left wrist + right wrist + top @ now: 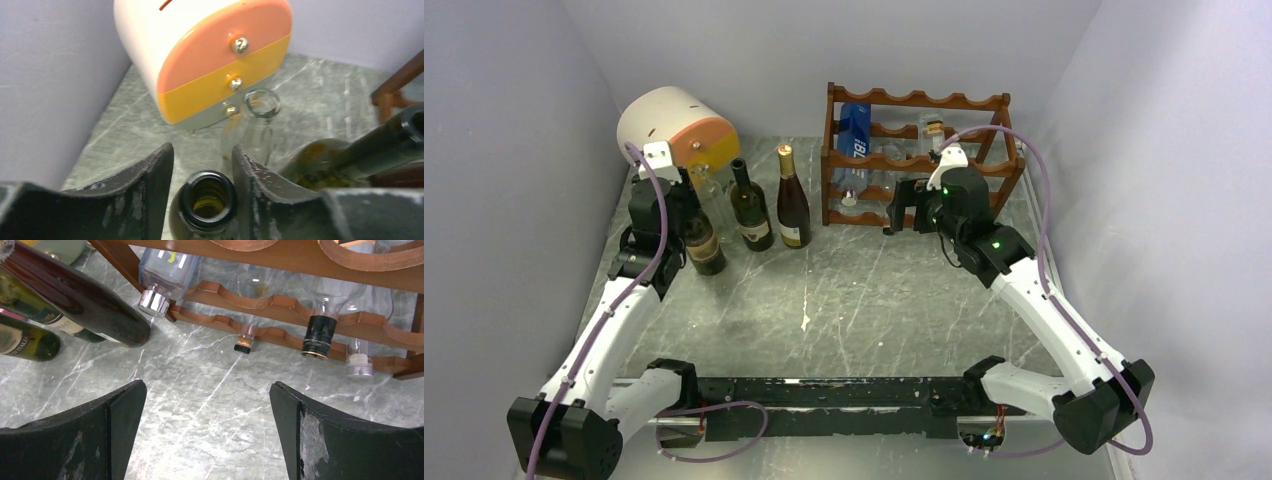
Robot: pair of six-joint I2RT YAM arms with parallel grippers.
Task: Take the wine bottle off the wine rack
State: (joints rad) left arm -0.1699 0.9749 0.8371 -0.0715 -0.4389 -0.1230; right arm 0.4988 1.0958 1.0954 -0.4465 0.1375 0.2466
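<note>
The dark reddish-brown wine rack point(919, 155) stands at the back right and holds a blue bottle point(854, 140) and several clear bottles. A dark wine bottle point(704, 245) stands on the table at the left. My left gripper point(686, 195) is around its neck. In the left wrist view its open mouth point(209, 200) sits between the fingers. The right finger point(255, 175) touches the rim and a thin gap shows on the left. My right gripper point(892, 218) is open and empty, just in front of the rack's lower rails point(280, 335), above bare table.
Two more dark bottles point(749, 210) point(792, 200) stand beside the held one. A clear bottle point(260, 120) and a white, orange and yellow container point(674, 125) are behind it. Grey walls close in on both sides. Bottle necks point(317, 335) poke out of the rack.
</note>
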